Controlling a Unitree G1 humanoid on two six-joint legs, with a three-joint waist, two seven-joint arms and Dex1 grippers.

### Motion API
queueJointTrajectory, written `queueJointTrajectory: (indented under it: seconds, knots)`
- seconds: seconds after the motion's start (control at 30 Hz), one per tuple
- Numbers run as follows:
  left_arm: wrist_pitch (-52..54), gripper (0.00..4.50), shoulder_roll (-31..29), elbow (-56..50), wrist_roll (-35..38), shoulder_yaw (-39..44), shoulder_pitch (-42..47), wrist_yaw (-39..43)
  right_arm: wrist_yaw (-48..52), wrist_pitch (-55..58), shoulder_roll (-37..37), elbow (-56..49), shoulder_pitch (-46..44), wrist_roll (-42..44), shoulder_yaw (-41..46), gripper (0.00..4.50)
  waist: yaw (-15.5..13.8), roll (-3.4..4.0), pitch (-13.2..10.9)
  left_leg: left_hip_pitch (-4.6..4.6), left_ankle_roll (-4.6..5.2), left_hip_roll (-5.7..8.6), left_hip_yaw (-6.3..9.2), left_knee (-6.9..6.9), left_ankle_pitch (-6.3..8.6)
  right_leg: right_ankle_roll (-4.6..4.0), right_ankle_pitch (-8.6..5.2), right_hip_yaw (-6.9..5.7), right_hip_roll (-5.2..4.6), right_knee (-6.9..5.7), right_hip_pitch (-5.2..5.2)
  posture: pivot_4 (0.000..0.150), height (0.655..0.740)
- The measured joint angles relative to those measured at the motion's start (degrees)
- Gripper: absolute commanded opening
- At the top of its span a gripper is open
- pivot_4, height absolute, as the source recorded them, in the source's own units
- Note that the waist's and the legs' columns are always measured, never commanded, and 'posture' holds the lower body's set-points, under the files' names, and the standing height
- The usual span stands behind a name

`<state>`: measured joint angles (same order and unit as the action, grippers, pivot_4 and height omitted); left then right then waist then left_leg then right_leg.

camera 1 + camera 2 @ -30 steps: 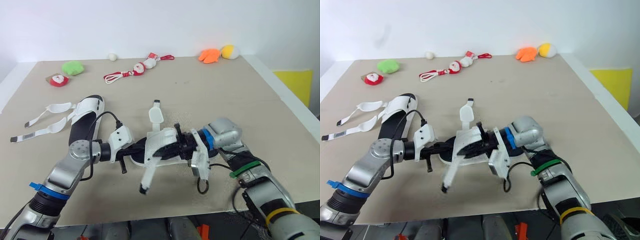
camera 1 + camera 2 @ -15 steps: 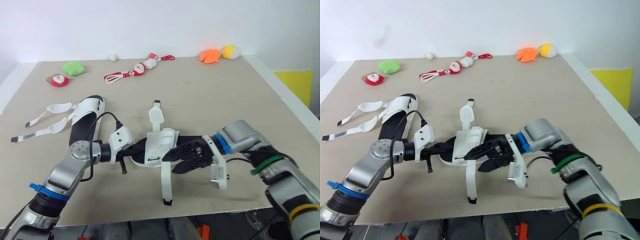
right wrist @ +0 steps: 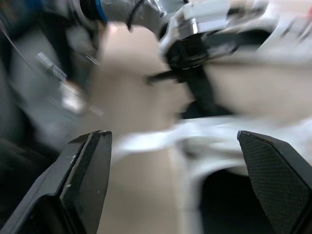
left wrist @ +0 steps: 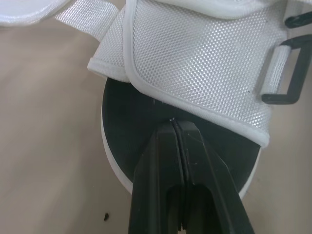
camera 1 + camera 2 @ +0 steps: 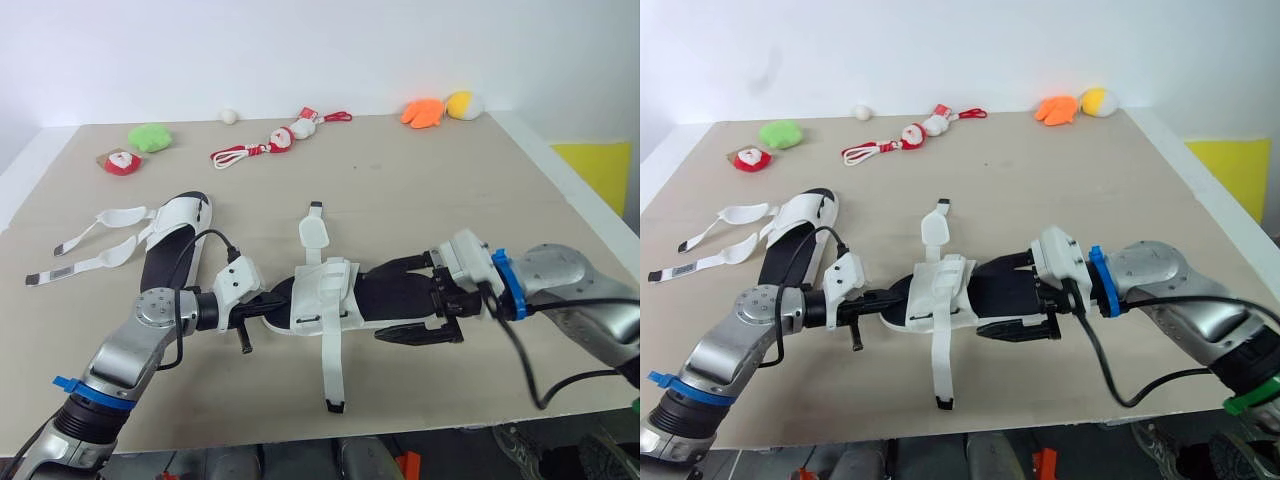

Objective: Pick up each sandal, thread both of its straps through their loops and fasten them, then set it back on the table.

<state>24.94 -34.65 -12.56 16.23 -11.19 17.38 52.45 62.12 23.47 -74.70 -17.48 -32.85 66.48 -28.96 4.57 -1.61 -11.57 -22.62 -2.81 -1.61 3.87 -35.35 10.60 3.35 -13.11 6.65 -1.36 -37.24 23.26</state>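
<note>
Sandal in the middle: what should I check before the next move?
1. Hold: left end effector shut on the sandal at its sole: ok.
2. Second grip ready: right end effector open, fingers either side of the sandal's other end: ok.
3. Threaded: near strap: not ok, loose toward the table edge.
4. Threaded: far strap: not ok, loose.
5. Lifted off the table: not ok, still lying on it.
6. Fastened: other sandal: not ok, straps loose.
</note>
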Motion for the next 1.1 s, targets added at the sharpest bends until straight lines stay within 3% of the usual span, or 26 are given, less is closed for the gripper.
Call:
queueJointTrajectory:
  seconds: [0.13, 0.27, 0.53, 0.67, 0.83, 0.93, 0.97, 1.0, 1.03, 1.1]
  knots:
    - [0.0, 0.00, 0.0, -0.2, 0.2, 0.1, -0.1, 0.2, -1.2, 19.5, -1.8, -3.6, 2.1, 6.9, 2.1, 4.42, -0.1, 0.01, 0.0, -0.10, -0.10, -0.02, -0.07, -0.01, 0.07, 0.01, -0.03, -0.01, -0.01, 0.09, 0.10, 0.150, 0.7400]
    - [0.1, 0.00, 0.1, -0.2, 0.1, 0.2, -0.2, 0.0, -14.1, 32.6, 5.9, -3.3, 3.4, 14.9, 3.3, 4.42, -0.1, -0.11, 0.1, -0.16, -0.09, -0.04, -0.06, -0.07, 0.09, 0.06, -0.01, -0.04, 0.03, 0.09, 0.13, 0.150, 0.7400]
    - [0.2, 0.00, 0.3, -0.3, 0.2, 0.1, -0.2, -0.1, -41.7, 42.6, 20.7, 3.0, -0.2, 32.7, 4.7, 4.42, -0.2, -0.23, 0.2, -0.38, -0.09, -0.01, 0.01, -0.18, 0.08, 0.18, 0.05, -0.04, 0.05, 0.15, 0.19, 0.150, 0.7400]
    - [0.2, 0.00, 0.3, -0.3, 0.2, 0.1, -0.1, -0.1, -49.0, 44.0, 24.0, 5.0, -0.5, 34.6, 4.9, 4.42, -0.2, -0.25, 0.2, -0.47, -0.07, -0.01, 0.03, -0.17, 0.10, 0.18, 0.05, -0.04, 0.06, 0.21, 0.21, 0.150, 0.7400]
    - [0.2, 0.00, 0.4, -0.1, 0.1, -0.1, 0.2, -0.1, -53.1, 46.0, 26.8, 5.3, -0.5, 35.6, 5.1, 2.92, -0.2, -0.25, 0.2, -0.48, -0.06, -0.01, 0.06, -0.19, 0.10, 0.19, 0.06, -0.05, 0.06, 0.21, 0.20, 0.150, 0.7400]
    - [0.2, 0.00, 0.4, 0.2, 0.1, -0.1, 0.4, -0.1, -52.5, 47.7, 26.9, 5.3, -0.7, 35.0, 6.8, 1.73, -0.2, -0.25, 0.2, -0.49, -0.06, 0.00, 0.06, -0.23, 0.10, 0.19, 0.06, -0.05, 0.06, 0.21, 0.19, 0.150, 0.7400]
    - [0.2, 0.00, 0.4, 0.3, 0.1, -0.1, 0.4, -0.1, -51.8, 48.3, 26.9, 5.4, -1.4, 34.4, 7.3, 1.14, -0.2, -0.25, 0.2, -0.49, -0.06, -0.01, 0.06, -0.23, 0.10, 0.20, 0.07, -0.05, 0.07, 0.20, 0.19, 0.150, 0.7400]
    - [0.2, 0.00, 0.5, 0.4, 0.1, -0.1, 0.5, -0.1, -50.8, 49.0, 26.9, 5.5, -2.4, 34.0, 8.1, 0.91, -0.2, -0.24, 0.2, -0.48, -0.06, -0.01, 0.07, -0.24, 0.10, 0.20, 0.07, -0.05, 0.07, 0.20, 0.19, 0.150, 0.7400]
    - [0.2, 0.00, 0.5, 0.4, 0.1, -0.2, 0.5, -0.1, -50.4, 49.2, 26.9, 5.5, -2.9, 33.9, 8.6, 0.30, -0.2, -0.24, 0.2, -0.49, -0.05, -0.01, 0.08, -0.24, 0.09, 0.21, 0.08, -0.06, 0.08, 0.20, 0.19, 0.150, 0.7400]
    - [0.2, 0.00, 0.5, 0.6, 0.1, -0.2, 0.7, 0.0, -48.5, 50.5, 27.4, 7.2, -6.6, 33.6, 10.0, 0.14, -0.2, -0.24, 0.2, -0.48, -0.05, -0.02, 0.08, -0.25, 0.09, 0.21, 0.08, -0.06, 0.08, 0.20, 0.19, 0.150, 0.7400]
